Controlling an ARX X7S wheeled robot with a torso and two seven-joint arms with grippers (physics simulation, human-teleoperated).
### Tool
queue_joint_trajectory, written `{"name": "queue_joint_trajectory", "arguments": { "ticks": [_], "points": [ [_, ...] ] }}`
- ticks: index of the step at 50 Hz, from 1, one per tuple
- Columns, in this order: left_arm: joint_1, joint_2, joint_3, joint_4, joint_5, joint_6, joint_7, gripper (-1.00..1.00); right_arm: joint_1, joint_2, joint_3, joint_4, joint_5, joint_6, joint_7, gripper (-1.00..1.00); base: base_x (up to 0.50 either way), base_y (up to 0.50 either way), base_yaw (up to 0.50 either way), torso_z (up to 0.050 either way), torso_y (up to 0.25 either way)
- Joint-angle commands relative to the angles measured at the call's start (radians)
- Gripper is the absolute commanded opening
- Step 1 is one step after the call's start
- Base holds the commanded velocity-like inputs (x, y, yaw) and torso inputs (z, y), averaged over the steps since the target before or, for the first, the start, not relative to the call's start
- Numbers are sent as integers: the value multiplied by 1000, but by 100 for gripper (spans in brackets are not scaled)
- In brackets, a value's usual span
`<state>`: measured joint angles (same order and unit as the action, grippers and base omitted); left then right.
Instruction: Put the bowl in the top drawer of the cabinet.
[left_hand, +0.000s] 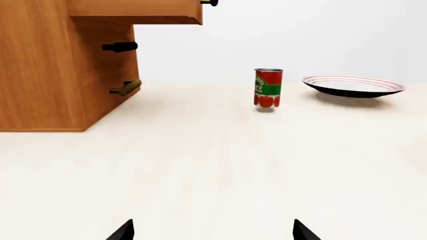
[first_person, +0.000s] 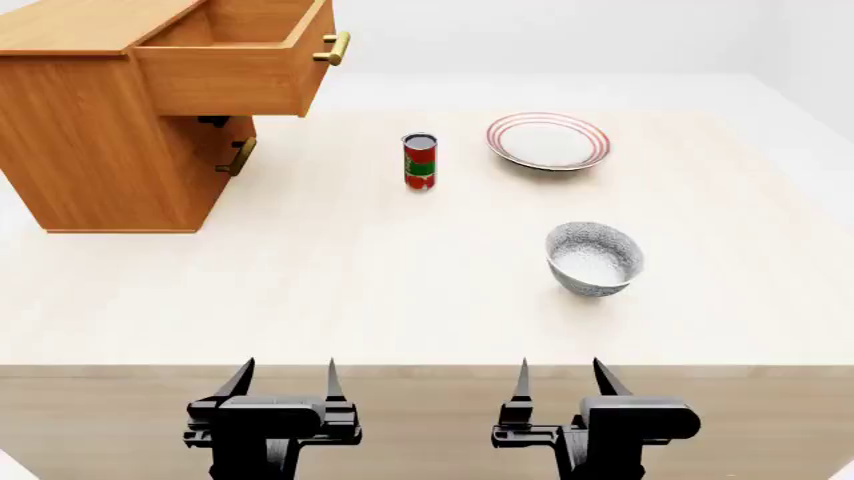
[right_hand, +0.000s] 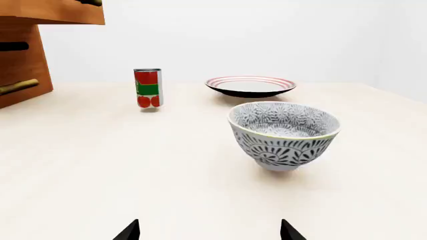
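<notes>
Right wrist view: upright grey-white patterned bowl (right_hand: 284, 135), pale inside.

Bright, even, diffuse rendered light; all three views sharp, no glare, only soft faint shadows on the table (first_person: 334, 290).

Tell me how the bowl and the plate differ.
The bowl is deep with a grey-white patterned outside; the plate is flat, white, red-ringed. The bowl sits nearer the robot, the plate farther back beside the can. Both are round, empty and upright on the table.
</notes>
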<state>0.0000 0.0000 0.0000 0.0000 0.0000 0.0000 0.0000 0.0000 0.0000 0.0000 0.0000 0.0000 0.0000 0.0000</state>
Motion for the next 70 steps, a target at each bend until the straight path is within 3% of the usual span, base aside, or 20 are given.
{"name": "queue_joint_trajectory", "arguments": {
  "ticks": [1, 9, 51, 58, 64, 70],
  "points": [
    [-2, -16, 18, -2, -19, -2, -17, 100, 1, 15, -20, 1, 15, 1, 21, 100, 0, 0, 0, 0, 0],
    [-22, -38, 46, -18, -58, -18, -42, 100, 9, 40, -51, 10, 43, -1, 50, 100, 0, 51, 0, 0, 0],
    [-15, -97, 113, -11, -133, -19, -96, 100, 6, 98, -114, 7, 108, -7, 112, 100, 0, 476, 0, 0, 0],
    [-12, -112, 122, 27, -158, -38, -88, 100, 2, 110, -123, -21, 108, 20, 128, 100, 0, 0, 0, 0, 0],
    [0, -146, 102, 226, -243, -218, -97, 100, -3, 127, -123, -112, 124, 111, 136, 100, 0, 0, 0, 0, 0],
    [-39, -192, 66, 497, -383, -461, -120, 100, 20, 164, -116, -408, 204, 397, 143, 100, 0, 0, 0, 0, 0]
  ]
}}
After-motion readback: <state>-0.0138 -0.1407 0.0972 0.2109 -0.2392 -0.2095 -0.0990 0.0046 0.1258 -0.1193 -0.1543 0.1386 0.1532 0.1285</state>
